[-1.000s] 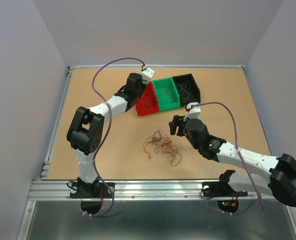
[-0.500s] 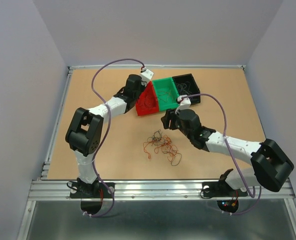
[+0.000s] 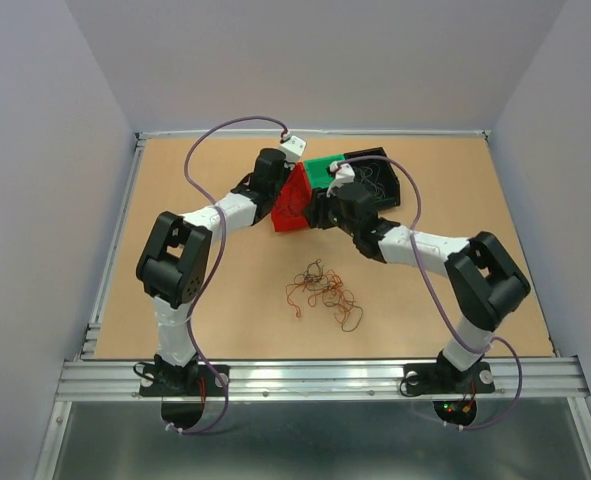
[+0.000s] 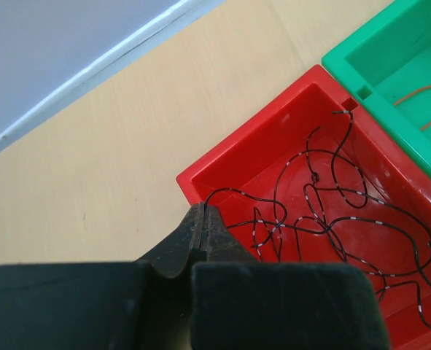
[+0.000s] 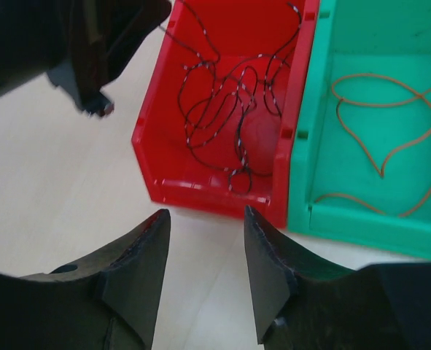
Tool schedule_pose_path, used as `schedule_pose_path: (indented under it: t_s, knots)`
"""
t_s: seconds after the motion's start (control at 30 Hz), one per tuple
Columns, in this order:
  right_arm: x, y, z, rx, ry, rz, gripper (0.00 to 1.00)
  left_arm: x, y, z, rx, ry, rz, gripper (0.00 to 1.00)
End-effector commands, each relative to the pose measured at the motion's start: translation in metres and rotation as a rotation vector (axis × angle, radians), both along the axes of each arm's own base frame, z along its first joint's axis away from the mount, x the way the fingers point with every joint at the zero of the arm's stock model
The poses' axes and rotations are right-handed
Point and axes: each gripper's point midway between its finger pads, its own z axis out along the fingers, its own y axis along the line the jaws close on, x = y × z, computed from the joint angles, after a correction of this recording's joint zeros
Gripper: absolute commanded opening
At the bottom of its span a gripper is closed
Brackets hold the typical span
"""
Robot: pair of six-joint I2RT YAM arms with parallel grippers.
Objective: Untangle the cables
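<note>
The cables, a loose tangle of red-orange, brown and dark thin wires, lie on the table in front of both arms, apart from both grippers. My left gripper is shut over the far-left corner of the red bin. The end of a black wire with white marks runs into its tips, and the rest lies coiled in that bin. My right gripper is open with nothing between its fingers, just off the red bin's front wall. From above, the left gripper and the right gripper meet at this bin.
A green bin holding an orange wire stands against the red bin's right side. Beyond it is a black bin with dark wires. The left arm's black wrist hangs close over the red bin's left edge.
My right arm has swung from beside the tangle forward and left to the red bin's front, its jaws narrowing. The left arm has stayed put.
</note>
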Motion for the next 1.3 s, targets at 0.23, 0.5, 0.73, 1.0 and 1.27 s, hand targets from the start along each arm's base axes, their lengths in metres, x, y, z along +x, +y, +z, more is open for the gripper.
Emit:
schedule_pose_path:
  t_s: [0.23, 0.5, 0.73, 1.0, 1.27]
  knots:
    - [0.077, 0.035, -0.009, 0.028, -0.042, 0.073, 0.46, -0.005, -0.001, 0.036, -0.105, -0.081, -0.012, 0.00]
    - [0.094, 0.049, -0.021, 0.024, -0.029, 0.105, 0.02, -0.013, -0.008, 0.039, -0.164, -0.061, -0.074, 0.00]
    - [0.114, 0.052, -0.041, 0.021, 0.006, 0.040, 0.01, -0.002, -0.022, 0.003, -0.175, 0.040, -0.084, 0.00]
    - [0.120, 0.066, -0.085, -0.052, 0.130, -0.012, 0.00, -0.003, -0.032, -0.033, -0.214, 0.135, -0.080, 0.00]
    - [0.111, 0.057, -0.078, -0.045, 0.130, -0.062, 0.08, -0.002, -0.031, -0.036, -0.240, 0.144, -0.049, 0.00]
